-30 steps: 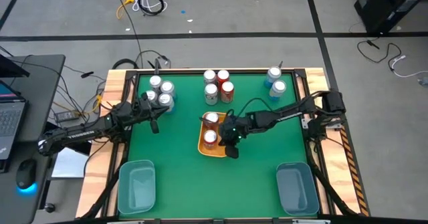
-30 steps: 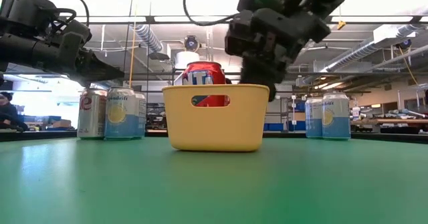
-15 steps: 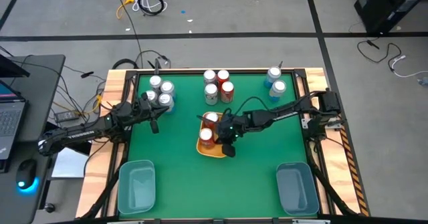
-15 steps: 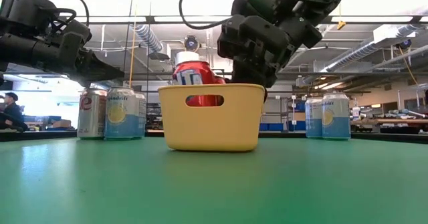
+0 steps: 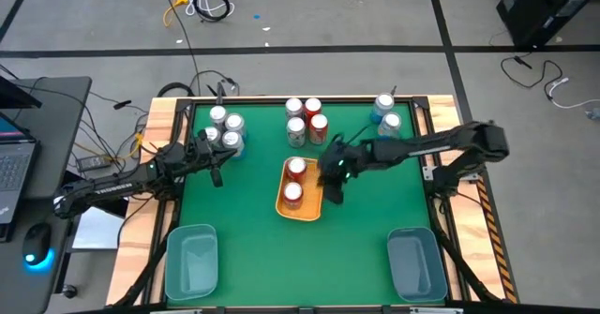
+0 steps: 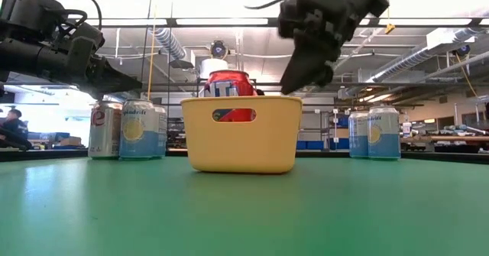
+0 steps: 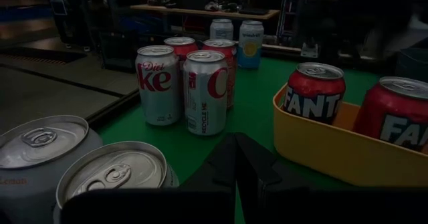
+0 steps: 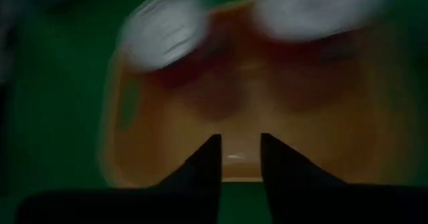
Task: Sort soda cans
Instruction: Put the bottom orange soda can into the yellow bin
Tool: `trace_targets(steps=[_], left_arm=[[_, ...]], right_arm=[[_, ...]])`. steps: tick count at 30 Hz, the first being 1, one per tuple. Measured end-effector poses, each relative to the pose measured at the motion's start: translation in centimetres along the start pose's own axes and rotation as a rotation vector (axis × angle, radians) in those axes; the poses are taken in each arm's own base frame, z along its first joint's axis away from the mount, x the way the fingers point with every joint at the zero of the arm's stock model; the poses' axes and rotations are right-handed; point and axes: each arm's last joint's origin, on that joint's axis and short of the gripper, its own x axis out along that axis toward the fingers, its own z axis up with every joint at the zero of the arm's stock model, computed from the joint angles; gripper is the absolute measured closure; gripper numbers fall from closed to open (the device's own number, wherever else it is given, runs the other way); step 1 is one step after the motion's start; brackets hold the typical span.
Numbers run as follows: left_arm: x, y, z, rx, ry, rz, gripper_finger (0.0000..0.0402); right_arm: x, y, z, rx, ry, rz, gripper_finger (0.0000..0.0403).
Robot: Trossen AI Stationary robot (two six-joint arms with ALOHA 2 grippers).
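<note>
A yellow bin (image 5: 302, 206) sits mid-table, and two red soda cans (image 5: 297, 167) (image 5: 292, 193) stand upright in it. My right gripper (image 5: 330, 190) hangs open above the bin's right rim, clear of the cans, with nothing between its fingers (image 8: 208, 158). My left gripper (image 5: 216, 173) is shut and waits at the far left beside several silver cans (image 5: 225, 129). More silver and red cans (image 5: 307, 119) stand at the far middle. Two light blue cans (image 5: 384, 114) stand at the far right.
Two translucent blue-grey bins stand at the near edge, one on the left (image 5: 192, 258) and one on the right (image 5: 415, 262). Open green table lies between them and in front of the yellow bin (image 6: 241, 134).
My right gripper has risen from the near red can in the yellow bin and moved toward the table's far edge. That can was tipped half a second ago and now stands upright again.
</note>
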Motion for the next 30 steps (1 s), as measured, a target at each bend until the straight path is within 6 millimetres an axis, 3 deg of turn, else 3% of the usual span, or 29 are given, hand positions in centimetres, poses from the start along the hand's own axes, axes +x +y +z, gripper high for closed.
trace_targets(steps=[4, 7, 14, 20, 25, 30], left_arm=[[0.0, 0.0, 0.0, 0.0, 0.0, 0.0, 0.0395], [0.0, 0.0, 0.0, 0.0, 0.0, 0.0, 0.0395], [0.0, 0.0, 0.0, 0.001, 0.0, 0.005, 0.0395], [0.0, 0.0, 0.0, 0.001, 0.0, 0.006, 0.0395], [0.0, 0.0, 0.0, 0.005, 0.0, 0.006, 0.0395], [0.0, 0.0, 0.0, 0.005, 0.0, 0.006, 0.0395]], right_arm=[[-3.5, -2.2, 1.2, 0.055, -0.144, -0.224, 0.0249], [-4.5, -4.2, 1.9, 0.107, -0.209, -0.322, 0.0197], [-2.4, -8.9, 2.8, 0.155, -0.22, -0.397, 0.0098], [-1.0, -10.5, 3.4, 0.126, -0.262, -0.433, 0.0069], [-1.3, -11.2, 3.5, 0.133, -0.282, -0.521, 0.0067], [-0.4, -12.3, 3.4, 0.14, -0.261, -0.47, 0.0066]])
